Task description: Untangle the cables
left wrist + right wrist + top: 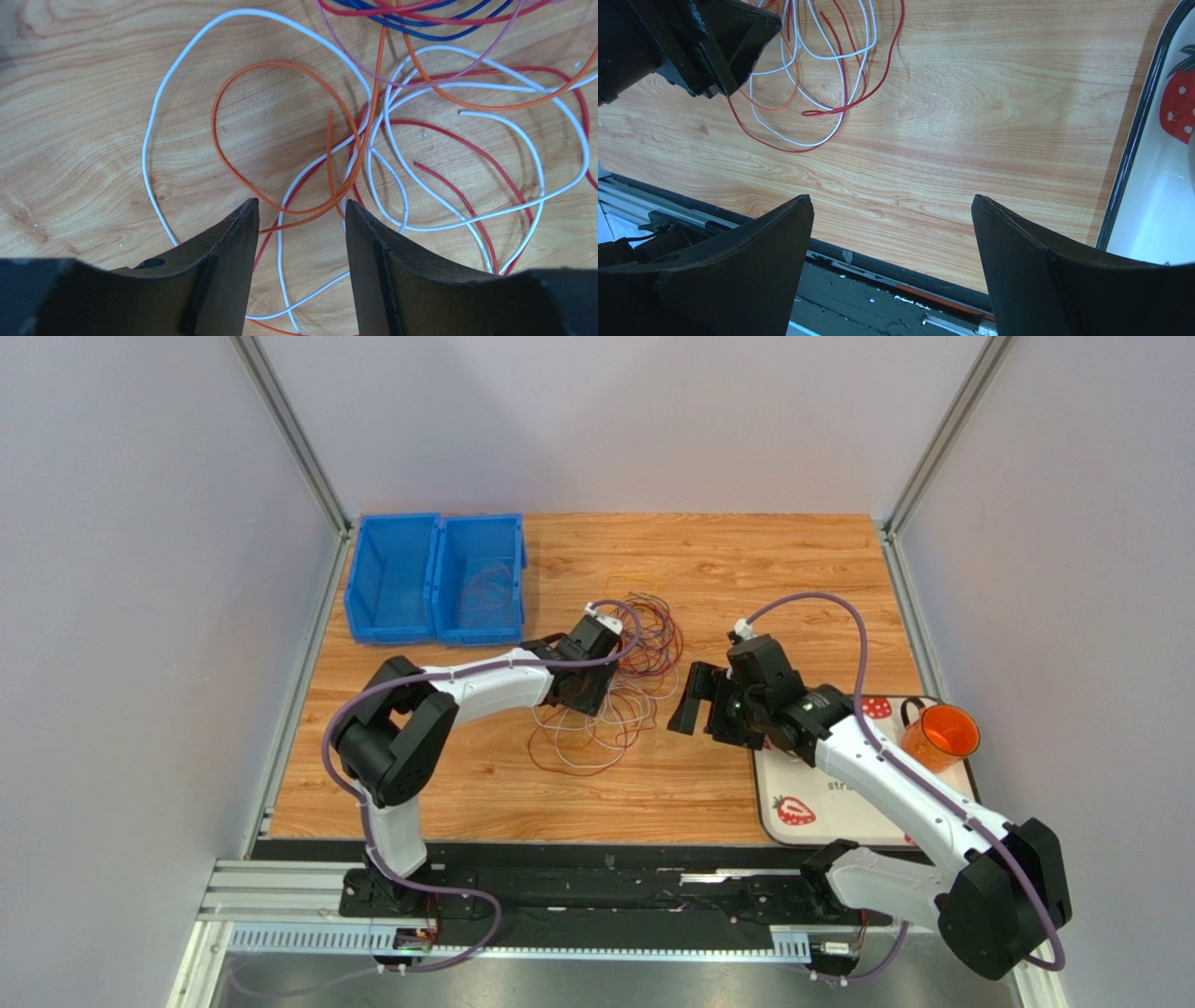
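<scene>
Hovering low over the tangle, the left gripper points down at the cables, which lie in a loose heap of loops near the middle of the wooden table. Its jaws stand partly apart, with a clear gap between them. The lower bend of an orange cable crosses that gap, together with a white strand and a red one. None of them looks pinched, and both fingers stand clear of the wires. A large white loop sweeps out to the left of the fingers, and more red, white, orange and blue strands overlap to the right and above.

The right gripper is held above bare wood just to the right of the heap, jaws spread wide with nothing between them. Its wrist view shows the nearest red and white loops well ahead of its fingertips, beside the left gripper.

Two blue bins sit at the far left corner of the table. A strawberry-print tray lies at the near right, with an orange cup on it.
</scene>
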Available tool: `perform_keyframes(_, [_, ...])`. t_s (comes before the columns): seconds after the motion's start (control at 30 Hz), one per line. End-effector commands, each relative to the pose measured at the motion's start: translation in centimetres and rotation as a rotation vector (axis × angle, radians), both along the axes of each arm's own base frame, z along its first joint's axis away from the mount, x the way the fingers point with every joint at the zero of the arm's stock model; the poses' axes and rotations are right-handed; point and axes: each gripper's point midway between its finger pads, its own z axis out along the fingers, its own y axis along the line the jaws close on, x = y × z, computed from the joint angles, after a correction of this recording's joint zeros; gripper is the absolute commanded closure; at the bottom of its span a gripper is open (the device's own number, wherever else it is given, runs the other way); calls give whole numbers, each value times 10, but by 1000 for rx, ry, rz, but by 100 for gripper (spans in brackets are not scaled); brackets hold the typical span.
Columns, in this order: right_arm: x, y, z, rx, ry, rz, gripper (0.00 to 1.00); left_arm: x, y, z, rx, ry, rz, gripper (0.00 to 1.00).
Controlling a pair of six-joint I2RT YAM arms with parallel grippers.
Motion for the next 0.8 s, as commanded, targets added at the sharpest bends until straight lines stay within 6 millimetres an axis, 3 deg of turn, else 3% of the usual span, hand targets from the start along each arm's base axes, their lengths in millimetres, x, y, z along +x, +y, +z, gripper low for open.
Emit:
perform_keyframes(0.0, [4,4,3,6,-20,19,12,23,-15,21,-45,-89,4,43])
perform_keyframes(0.17, [4,4,3,1,-22,24,12,29,-16,25,-29,-101,1,45])
perform_keyframes(0.4, [4,4,0,-4,-14,26,12,31,-18,15,-21,-81,-14,55])
perform_keyframes(0.57, [4,4,-1,-4,-11,27,12,29,-16,13,-26,-67,-10,56])
perform_keyframes(0.67, [3,4,-1,-2,-12,28,12,29,-14,12,-25,-62,-7,64])
perform_keyframes(0.77, [3,4,-1,-1,-11,29,12,29,-14,16,-27,-66,-6,80])
